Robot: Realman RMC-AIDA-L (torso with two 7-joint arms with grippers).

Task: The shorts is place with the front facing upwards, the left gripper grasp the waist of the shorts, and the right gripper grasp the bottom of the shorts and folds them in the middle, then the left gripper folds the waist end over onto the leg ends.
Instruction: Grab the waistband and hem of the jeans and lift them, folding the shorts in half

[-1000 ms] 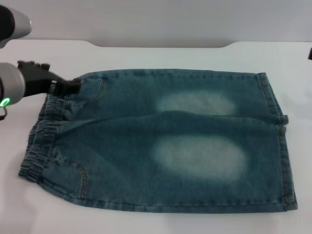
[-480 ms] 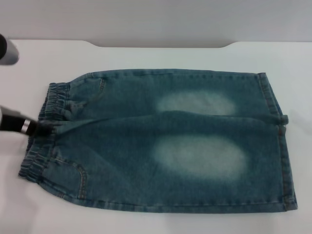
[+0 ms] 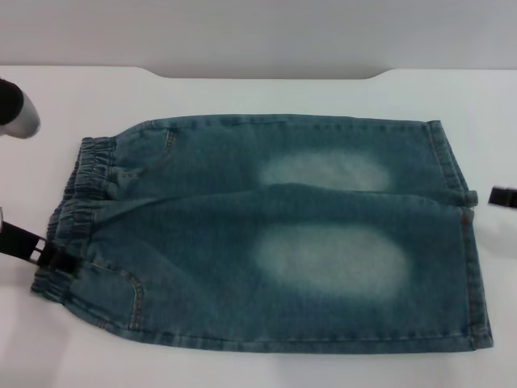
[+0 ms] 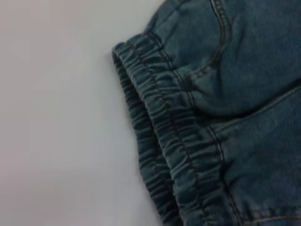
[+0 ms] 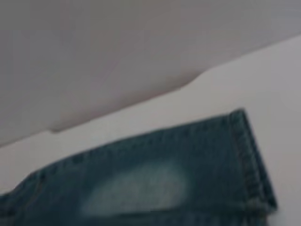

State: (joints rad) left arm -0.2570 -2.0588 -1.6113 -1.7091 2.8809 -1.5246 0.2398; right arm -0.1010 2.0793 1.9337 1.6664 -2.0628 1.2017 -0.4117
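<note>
The denim shorts (image 3: 266,234) lie flat, front up, on the white table (image 3: 242,93). Their puckered waist (image 3: 77,206) is at the left, and the leg ends (image 3: 467,242) with straight stitched hems are at the right. My left gripper (image 3: 63,259) reaches in from the left edge and is at the near part of the waist band. The left wrist view shows the waist (image 4: 164,141) close up. Only a black tip of my right gripper (image 3: 502,196) shows at the right edge, just beyond the hems at mid-height. The far leg's hem (image 5: 249,160) appears in the right wrist view.
A silver part of the left arm (image 3: 16,111) sits at the upper left. The table's far edge (image 3: 266,74) has a shallow notch behind the shorts. Bare white table surrounds the shorts on all sides.
My left gripper has moved from the far corner of the waist toward its near part. The right gripper's tip has come into view at the right edge. The shorts have not shifted.
</note>
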